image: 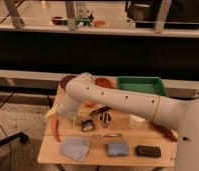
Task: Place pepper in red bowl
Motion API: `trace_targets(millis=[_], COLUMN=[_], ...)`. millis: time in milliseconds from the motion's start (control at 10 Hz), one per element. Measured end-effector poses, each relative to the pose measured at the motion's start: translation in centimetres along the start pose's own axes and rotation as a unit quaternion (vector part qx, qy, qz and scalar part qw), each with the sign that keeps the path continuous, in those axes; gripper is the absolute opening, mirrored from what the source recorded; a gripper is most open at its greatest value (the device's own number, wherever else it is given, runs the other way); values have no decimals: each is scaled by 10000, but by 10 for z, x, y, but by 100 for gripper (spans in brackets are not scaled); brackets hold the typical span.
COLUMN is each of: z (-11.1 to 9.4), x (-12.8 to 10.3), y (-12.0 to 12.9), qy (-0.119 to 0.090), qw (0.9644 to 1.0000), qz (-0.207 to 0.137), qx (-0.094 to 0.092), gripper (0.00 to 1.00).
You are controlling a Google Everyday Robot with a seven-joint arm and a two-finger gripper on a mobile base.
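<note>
view: single camera, high on robot's side | faces: down onto table [99, 153] | gripper [53, 114]: at table's left edge

Wooden table [98, 157], glossy red bowl [105, 82]

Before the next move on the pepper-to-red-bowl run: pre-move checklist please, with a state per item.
1. Gripper over the pepper at the table's left edge: ok.
2. Fingers open, nothing held: ok.
3. Pepper lying on the table, nothing on top of it: ok.
4. Fingers touching the pepper: cannot tell, the gripper hides its upper end.
5. Red bowl at the table's back, inside free: cannot tell, the arm covers part of it.
6. Purple bowl at the back left, apart from the red bowl: ok.
</note>
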Motion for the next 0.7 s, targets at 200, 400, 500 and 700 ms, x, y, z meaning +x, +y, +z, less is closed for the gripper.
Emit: trace_targets(millis=[200, 400, 500, 700], z=[11, 29, 43, 60], x=[1, 7, 13, 24], y=[-6, -27, -39, -53], qy=[-45, -148, -230, -306], qw=[9997, 9988, 9978, 9967], qz=[48, -53, -161, -397], qx=[235, 469, 597, 646], gripper=[80, 80, 80, 80])
